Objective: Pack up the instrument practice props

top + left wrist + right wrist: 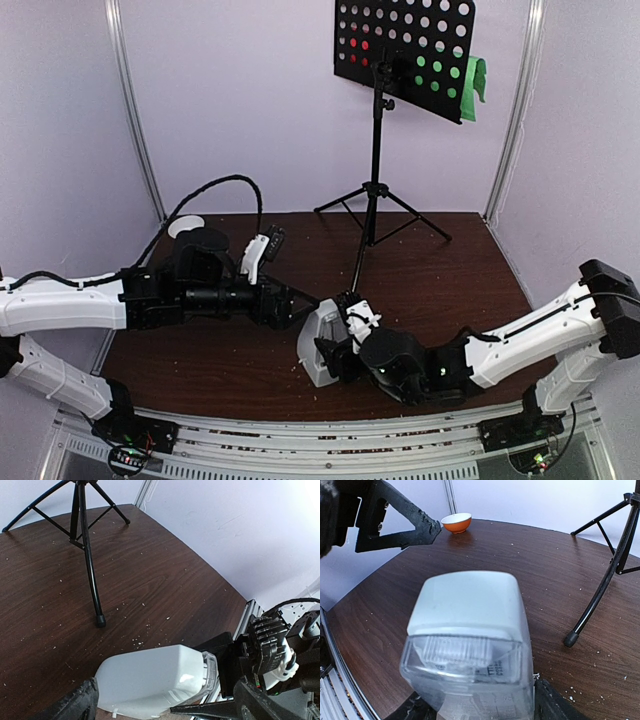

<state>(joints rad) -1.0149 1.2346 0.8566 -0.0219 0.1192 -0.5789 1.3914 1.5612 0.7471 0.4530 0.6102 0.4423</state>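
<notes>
The white pyramid metronome (318, 345) with its clear cover (470, 665) stands at the table's front middle. My right gripper (338, 352) is shut on its cover end, one finger on each side (480, 712). My left gripper (300, 303) is open beside its white body (150, 680), with fingers (80, 705) on either side of it and apart from it. The black tripod music stand (376, 150) stands at the back. Red pages (358, 45) and a green cloth (468, 85) show through and past its perforated desk (405, 20).
A small orange-and-white bowl (456, 522) sits at the table's far left (186, 226), behind my left arm. The tripod's legs (90, 565) spread over the back middle, and one foot (571, 639) rests close behind the metronome. Purple walls enclose the table.
</notes>
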